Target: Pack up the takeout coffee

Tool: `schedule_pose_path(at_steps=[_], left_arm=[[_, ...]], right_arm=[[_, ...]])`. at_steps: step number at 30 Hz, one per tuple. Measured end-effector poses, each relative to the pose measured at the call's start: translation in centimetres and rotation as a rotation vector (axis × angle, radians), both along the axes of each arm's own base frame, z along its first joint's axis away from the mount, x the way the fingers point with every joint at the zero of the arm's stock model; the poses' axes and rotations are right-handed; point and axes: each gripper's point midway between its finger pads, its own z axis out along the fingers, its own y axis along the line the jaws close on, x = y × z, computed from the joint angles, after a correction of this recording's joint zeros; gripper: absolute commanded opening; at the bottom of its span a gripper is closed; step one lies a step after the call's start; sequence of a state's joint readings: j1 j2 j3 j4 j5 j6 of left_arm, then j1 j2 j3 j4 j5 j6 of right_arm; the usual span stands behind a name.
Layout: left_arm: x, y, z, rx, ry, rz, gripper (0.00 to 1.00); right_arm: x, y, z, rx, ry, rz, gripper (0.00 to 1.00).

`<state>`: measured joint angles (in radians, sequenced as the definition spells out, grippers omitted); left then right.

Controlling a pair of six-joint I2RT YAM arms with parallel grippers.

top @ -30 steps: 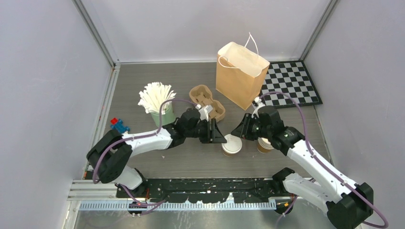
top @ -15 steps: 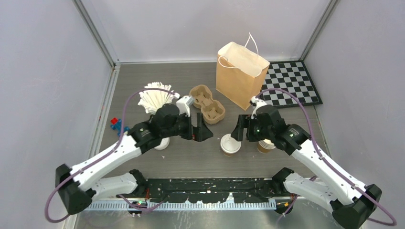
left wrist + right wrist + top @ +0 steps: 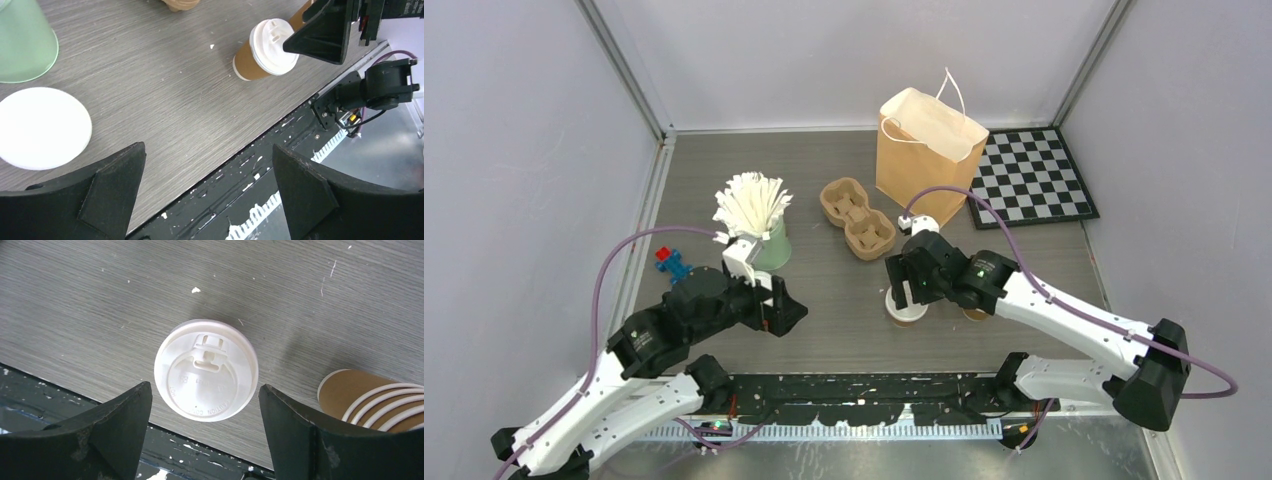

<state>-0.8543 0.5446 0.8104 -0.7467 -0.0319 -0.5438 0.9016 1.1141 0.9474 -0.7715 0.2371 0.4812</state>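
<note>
Two grippers, and both of mine are spread wide with nothing in them. Over on my left, the left gripper (image 3: pixel 786 312) hovers high above the table (image 3: pixel 844 340), jaws gaping, with a loose white lid (image 3: pixel 42 127) lying flat below it and a green cup (image 3: pixel 22 42) holding white sticks (image 3: pixel 749 200) just beyond. The coffee cup (image 3: pixel 206 370) stands upright near the front edge of the table, lid on, a little right of centre, in front of the cardboard cup carrier (image 3: pixel 859 215). My right gripper (image 3: pixel 205 388) hangs directly above it, one finger to each side of the lid, with a clear gap on both sides, touching nothing. Just to the right stands a stack of lidless cups (image 3: pixel 370 400), close enough to knock. Further back on that side is the open paper bag (image 3: pixel 929 155). I judge the coffee cup light and its paper wall soft, so a hard squeeze could dent it or pop the lid, which looks slick and only pressed on. I would come down past the lid, close gently on the brown wall just under the rim, where it should be stiffest, and keep it upright.
</note>
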Motion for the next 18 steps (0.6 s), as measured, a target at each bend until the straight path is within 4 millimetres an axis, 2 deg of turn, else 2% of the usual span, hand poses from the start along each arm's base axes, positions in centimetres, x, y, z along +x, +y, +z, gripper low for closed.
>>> schedule_pose_path(at_steps=[5, 11, 18], left_arm=[[-0.4, 1.1, -0.4, 0.009, -0.014, 0.015, 1.00], [-0.5, 1.2, -0.2, 0.005, -0.022, 0.014, 1.00], [-0.4, 1.3, -0.2, 0.013, -0.029, 0.017, 1.00]], right_arm=[[0.2, 0.1, -0.6, -0.018, 0.011, -0.005, 0.81], [0.4, 0.5, -0.7, 0.001, 0.001, -0.012, 0.76], [0.0, 0.3, -2.1, -0.015, 0.030, -0.017, 0.70]])
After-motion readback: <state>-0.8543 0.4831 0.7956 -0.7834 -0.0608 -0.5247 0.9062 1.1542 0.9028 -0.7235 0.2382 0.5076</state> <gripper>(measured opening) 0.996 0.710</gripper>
